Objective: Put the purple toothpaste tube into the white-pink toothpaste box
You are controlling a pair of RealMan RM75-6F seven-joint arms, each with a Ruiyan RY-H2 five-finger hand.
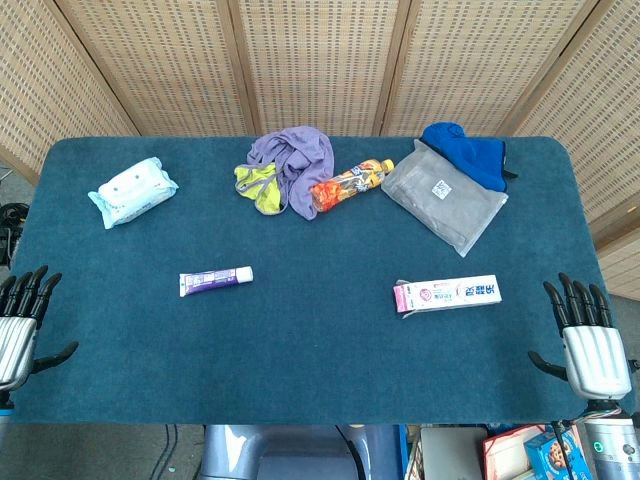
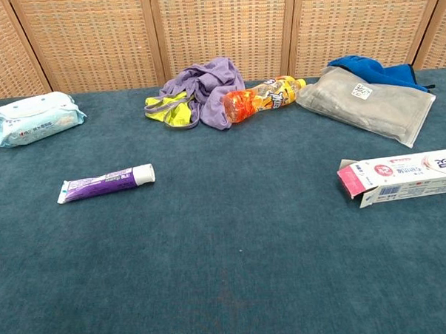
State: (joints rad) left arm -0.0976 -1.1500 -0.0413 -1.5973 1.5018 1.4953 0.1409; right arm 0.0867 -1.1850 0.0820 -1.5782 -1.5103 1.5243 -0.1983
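Purple and glossy, your toothpaste tube [image 1: 215, 280] lies flat on the table's [image 1: 320, 350] teal felt, left of centre, white cap pointing right. Well apart to its right lies the white-pink toothpaste box [image 1: 447, 294], a long carton with its pink end flap open toward the tube. Your left hand [image 1: 20, 322] and right hand [image 1: 590, 342] hover at the near corners, fingers spread, holding nothing.
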